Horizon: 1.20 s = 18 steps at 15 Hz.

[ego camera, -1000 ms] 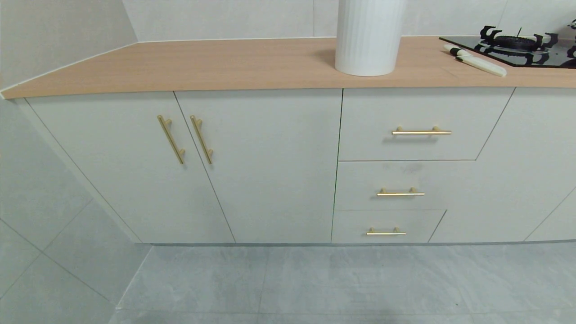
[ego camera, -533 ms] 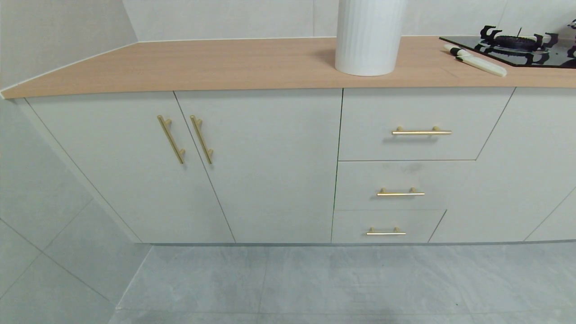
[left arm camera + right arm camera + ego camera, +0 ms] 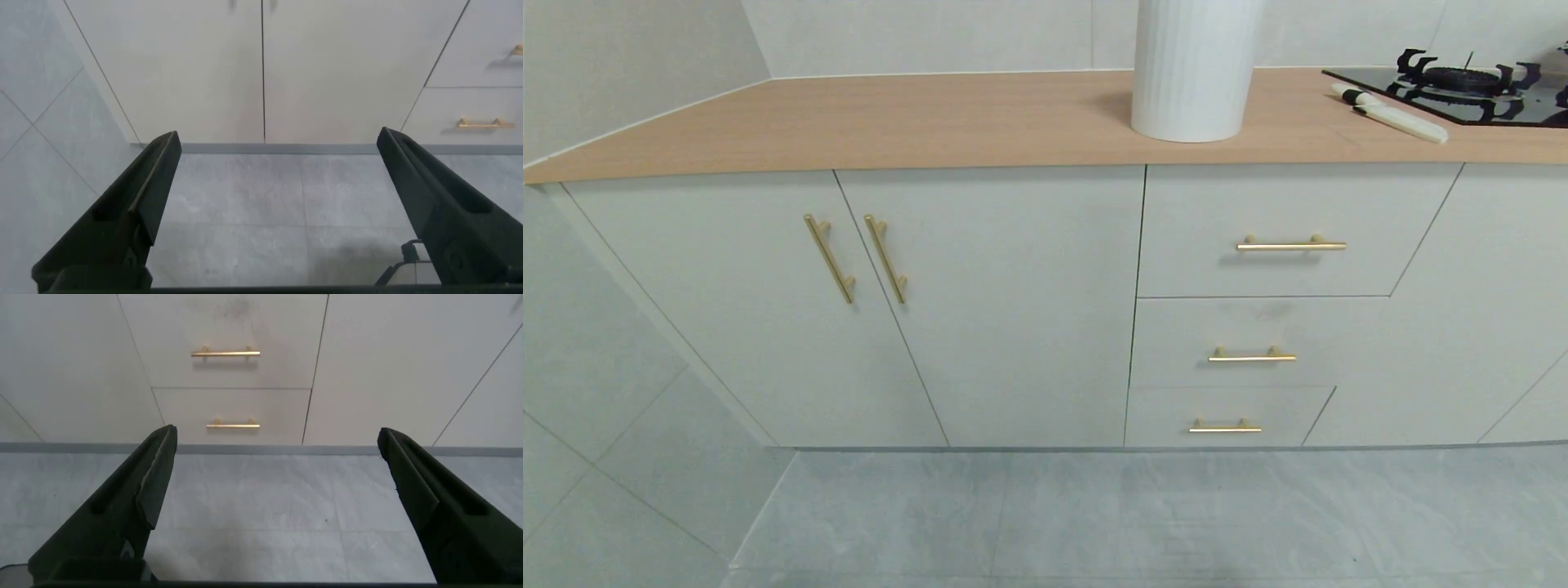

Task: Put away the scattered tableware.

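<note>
My left gripper (image 3: 278, 139) is released, both fingers spread wide w/ nothing between them. It hangs low over the grey tiled floor (image 3: 1094, 514), facing the foot of the two pale grey cabinet doors (image 3: 1013, 310). My right gripper (image 3: 278, 433) is also released and empty, fingers wide apart, pointed at the lower two of the three pale grey drawers (image 3: 1217, 204).

The task's item: a white knife-like utensil with a black band (image 3: 1392, 122), prob. a sheathed knife, though it's too far off to be sure. It lies flat on the light-brown wooden countertop (image 3: 931, 122), at approx. 2 o'clock in the head view, well apart from both grippers. A tall white ribbed cylindrical container (image 3: 1192, 73) stands upright on the same top at approx. 12–1 o'clock; the utensil is at its 3 o'clock, not touching it. A black glass gas hob (image 3: 1494, 106) w/ a black burner grate sits just beside the utensil, at its 1 o'clock.

Below the top, all fronts are closed. The doors carry a pair of gold bar handles (image 3: 829, 257) side by side at approx. 9 o'clock. The drawers are stacked at approx. 3–4 o'clock, each w/ a horizontal gold bar.
</note>
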Available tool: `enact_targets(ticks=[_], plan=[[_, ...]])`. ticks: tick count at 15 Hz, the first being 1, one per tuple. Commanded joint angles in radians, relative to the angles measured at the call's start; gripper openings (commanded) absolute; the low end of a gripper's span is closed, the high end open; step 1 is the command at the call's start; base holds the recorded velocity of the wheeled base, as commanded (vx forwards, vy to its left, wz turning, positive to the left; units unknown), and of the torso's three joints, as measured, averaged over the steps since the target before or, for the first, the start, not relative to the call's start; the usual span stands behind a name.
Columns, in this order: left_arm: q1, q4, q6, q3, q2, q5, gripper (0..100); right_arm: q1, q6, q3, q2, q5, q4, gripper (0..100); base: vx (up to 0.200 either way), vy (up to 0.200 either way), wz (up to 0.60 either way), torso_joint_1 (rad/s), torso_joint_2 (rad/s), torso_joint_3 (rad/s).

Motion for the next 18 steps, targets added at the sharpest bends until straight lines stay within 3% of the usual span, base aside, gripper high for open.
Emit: enact_targets(ticks=[1, 18], plan=[[0.0, 0.0, -0.001, 0.0, 0.0, 0.0, 100, 0.0, 0.0, 0.0, 0.002, 0.0, 0.001, 100, 0.2, 0.0, 0.0, 0.012, 0.0, 0.002], [0.0, 0.0, -0.001, 0.0, 0.002, 0.0, 100, 0.001, 0.0, 0.0, 0.002, 0.0, 0.001, 100, 0.2, 0.0, 0.0, 0.002, 0.0, 0.002]])
